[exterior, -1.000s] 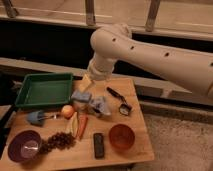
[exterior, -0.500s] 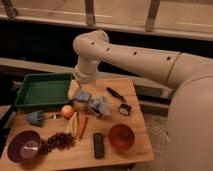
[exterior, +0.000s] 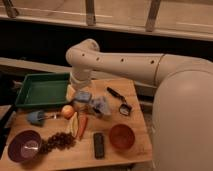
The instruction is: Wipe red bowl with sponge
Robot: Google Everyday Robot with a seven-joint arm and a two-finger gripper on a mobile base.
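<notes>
- Red bowl sits upright and empty near the front right of the wooden table, close to the front edge, with a black handset just beside it on the left.
- Whitish, the gripper hangs low over the middle of the table, well apart from the bowl. Whether it is spread or pressed together cannot be told.
- Grey-blue, what is probably the sponge shows beneath the arm, right by the green tray. I cannot tell if it is held.
- Risk: if the sponge is not firmly gripped, it could drop among the clutter on the way across.
- Risk: the carrot and orange lie just below the gripper, so a low sweep forward could push them towards the handset or off the front edge.
- Risk: the bowl looks light and nothing backs it, so pressing sideways while wiping could slide it off the nearby edge. Downward pressure seems safer.
- Risk: the black-handled tool lies between gripper and bowl and could be knocked.
- Open room: bare wood lies right of the tool and behind the bowl. The left front is crowded by the purple bowl and grapes.
</notes>
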